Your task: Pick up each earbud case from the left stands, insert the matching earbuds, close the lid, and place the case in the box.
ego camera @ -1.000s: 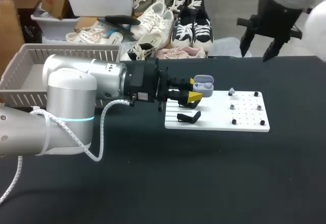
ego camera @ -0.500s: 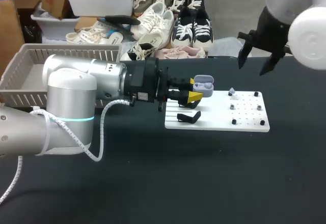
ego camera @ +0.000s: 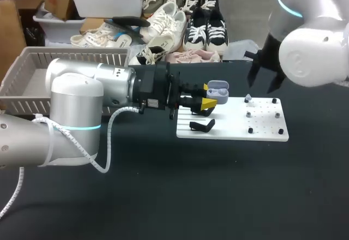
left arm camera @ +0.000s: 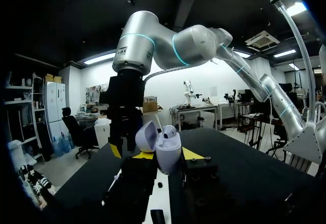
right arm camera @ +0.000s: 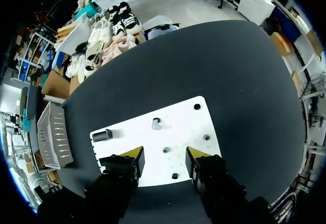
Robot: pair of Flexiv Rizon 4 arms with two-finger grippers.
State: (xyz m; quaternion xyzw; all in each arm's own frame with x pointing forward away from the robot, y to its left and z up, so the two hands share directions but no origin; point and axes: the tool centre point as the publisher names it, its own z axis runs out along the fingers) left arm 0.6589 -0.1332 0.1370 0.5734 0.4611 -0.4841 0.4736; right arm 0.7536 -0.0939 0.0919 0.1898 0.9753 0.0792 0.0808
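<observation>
Lid-open lilac earbud case point(ego camera: 218, 92) is clamped in the left gripper point(ego camera: 209, 96) at the white pegboard's point(ego camera: 229, 132) far left corner. Right gripper point(right arm camera: 164, 164), jaws apart and empty, has been brought from the tabletop's far right corner to above the pegboard. An earbud point(right arm camera: 156, 124) lies just ahead; its pickup is judged next.

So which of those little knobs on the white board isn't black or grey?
The pale lilac knob at the far edge of the white board, closest to the open case; the others are black or grey.
</observation>
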